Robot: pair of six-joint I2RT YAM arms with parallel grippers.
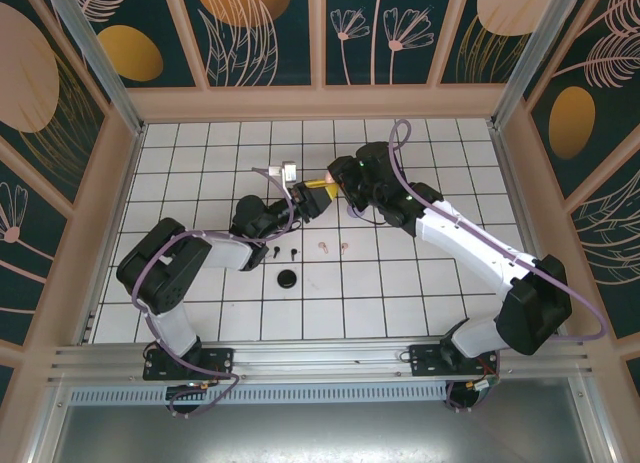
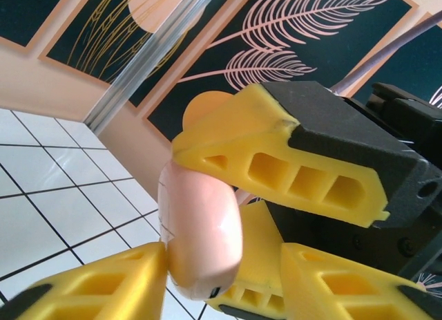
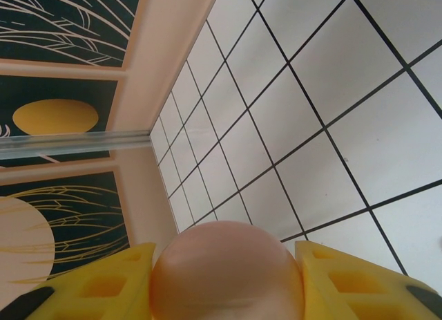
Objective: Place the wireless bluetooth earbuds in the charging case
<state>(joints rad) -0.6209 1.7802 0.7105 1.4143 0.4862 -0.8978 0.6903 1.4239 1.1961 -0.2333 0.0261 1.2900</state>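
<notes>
The white tiled floor (image 1: 200, 158) has open room along the far wall, at both far corners and in the near middle between the two arm bases. The left arm (image 1: 190, 258) lies across the left side. The right arm (image 1: 470, 248) lies across the right side. Their tips meet in the middle, and the pink charging case (image 2: 204, 230) fills the gap there, so nothing can pass. Just in front lie a black earbud (image 1: 275, 251), a second black earbud (image 1: 293, 252), a pink earbud (image 1: 323, 247), a second pink earbud (image 1: 344, 247) and a black disc (image 1: 288, 278), with small gaps between them. Walls (image 1: 115, 183) close the left, right and far sides.
</notes>
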